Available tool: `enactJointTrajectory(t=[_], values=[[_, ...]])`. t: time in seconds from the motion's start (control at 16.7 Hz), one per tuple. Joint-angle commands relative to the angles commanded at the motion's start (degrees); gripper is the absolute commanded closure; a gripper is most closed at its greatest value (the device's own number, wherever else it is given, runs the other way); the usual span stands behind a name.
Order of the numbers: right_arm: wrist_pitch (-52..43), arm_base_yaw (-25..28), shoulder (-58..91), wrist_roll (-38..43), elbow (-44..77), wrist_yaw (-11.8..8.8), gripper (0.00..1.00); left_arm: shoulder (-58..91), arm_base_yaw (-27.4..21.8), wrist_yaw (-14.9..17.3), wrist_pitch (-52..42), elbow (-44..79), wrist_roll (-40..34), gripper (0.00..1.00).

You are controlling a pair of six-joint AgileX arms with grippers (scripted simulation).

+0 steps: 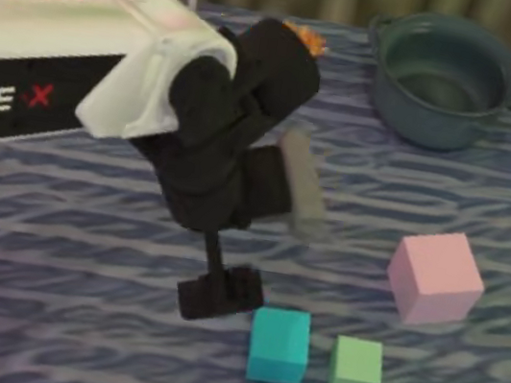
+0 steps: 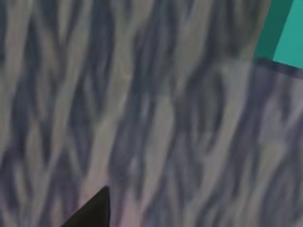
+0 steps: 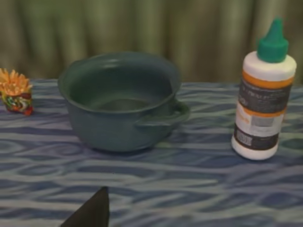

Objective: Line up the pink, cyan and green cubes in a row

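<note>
Left gripper (image 1: 220, 293) is low over the blue wave-patterned tablecloth (image 1: 70, 318), just left of the mid-sized matte cyan cube (image 1: 279, 345), not touching it as far as I can see. Fingers: cannot tell whether wide or narrow, the wrist blocks them from above. Left wrist view shows mostly cloth, with a corner of the cyan cube (image 2: 279, 33) at the edge.

Small light green matte cube (image 1: 356, 367) sits just right of the cyan one, small gap between, both near the front edge. Large pale pink matte cube (image 1: 435, 276) is farther back and right, apart from the pair and rotated.

Right arm isn't visible from above; its wrist camera faces the dark teal two-handled pot (image 3: 120, 101) and a white glue bottle with green cap (image 3: 264, 92).
</note>
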Motion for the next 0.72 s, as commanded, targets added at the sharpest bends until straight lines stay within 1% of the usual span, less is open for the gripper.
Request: enactJointTrajectory(t=[0.24, 0.54, 0.72], values=[[-11.53, 3.89, 22.26, 1.49, 15.60, 0.12, 0.00, -20.85, 9.93, -0.41, 9.93, -16.73, -6.91, 0.00], [-27.68, 9.24, 54.21, 3.51, 36.06, 0.06, 0.00, -52.22, 23.95, -0.44, 24.59, -42.48, -17.26, 0.00], [-36.34, 12.19, 70.39, 4.59, 47.46, -0.03, 0.00, -70.64, 31.39, -0.33, 33.39, -56.41, -23.01, 0.00]])
